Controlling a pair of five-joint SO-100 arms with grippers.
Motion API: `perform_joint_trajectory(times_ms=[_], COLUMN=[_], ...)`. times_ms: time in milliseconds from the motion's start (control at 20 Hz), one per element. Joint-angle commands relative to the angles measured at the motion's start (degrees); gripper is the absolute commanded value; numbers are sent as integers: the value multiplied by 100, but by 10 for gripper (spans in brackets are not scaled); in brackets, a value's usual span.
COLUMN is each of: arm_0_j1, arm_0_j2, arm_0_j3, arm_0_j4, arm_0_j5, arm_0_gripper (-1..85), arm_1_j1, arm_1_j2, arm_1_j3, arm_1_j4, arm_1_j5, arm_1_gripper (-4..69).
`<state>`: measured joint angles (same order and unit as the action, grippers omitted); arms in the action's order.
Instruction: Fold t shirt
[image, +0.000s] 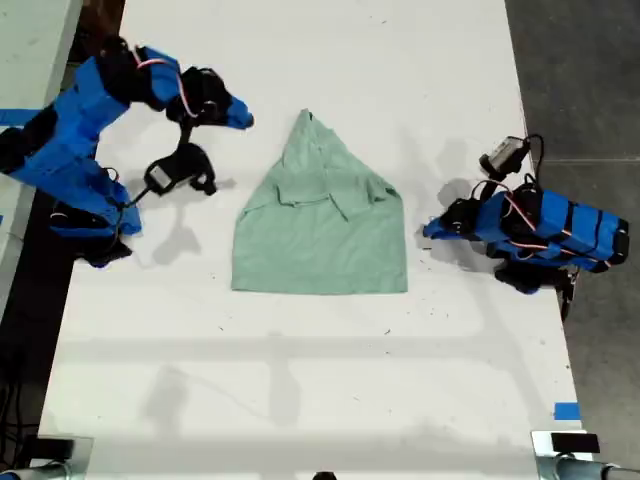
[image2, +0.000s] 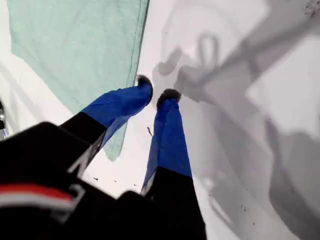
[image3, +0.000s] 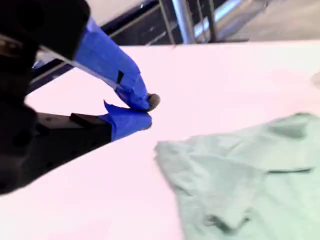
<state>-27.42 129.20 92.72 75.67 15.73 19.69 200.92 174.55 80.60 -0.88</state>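
Garment: one t shirt (image: 320, 225), partly folded, mid table (image: 300, 380)
My first gripper (image2: 156, 95): slightly parted, empty, beside the shirt edge
My second gripper (image3: 147, 111): nearly pinched, empty
Writing: none legible

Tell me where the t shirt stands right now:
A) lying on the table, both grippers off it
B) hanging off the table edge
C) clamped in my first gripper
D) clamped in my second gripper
A: the t shirt lies partly folded on the table, with my first gripper and my second gripper both empty beside it.
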Motion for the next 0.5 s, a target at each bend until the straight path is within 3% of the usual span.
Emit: perform_joint_trajectory(times_ms=[0, 100, 250, 300, 450], arm_0_j1=[1556, 1811, 1529, 1485, 1547], arm_0_j2=[3674, 5423, 7770, 7585, 7752], arm_0_j3=[3885, 6047, 7945, 8165, 8930], arm_0_j4=[-1767, -2558, -2206, -2206, -2180], arm_0_j5=[-958, -1037, -642, -369, -519], arm_0_gripper=[-2, -2, -2, -2, -2], arm_1_j1=[-62, -97, -88, -79, -132], arm_1_j2=[35, 35, 35, 35, 35], arm_1_j3=[237, 237, 237, 237, 237], arm_1_j4=[-167, -167, -167, -167, -167], arm_1_j5=[-141, -141, -149, -149, -132], arm_1_gripper=[58, 57, 57, 57, 53])
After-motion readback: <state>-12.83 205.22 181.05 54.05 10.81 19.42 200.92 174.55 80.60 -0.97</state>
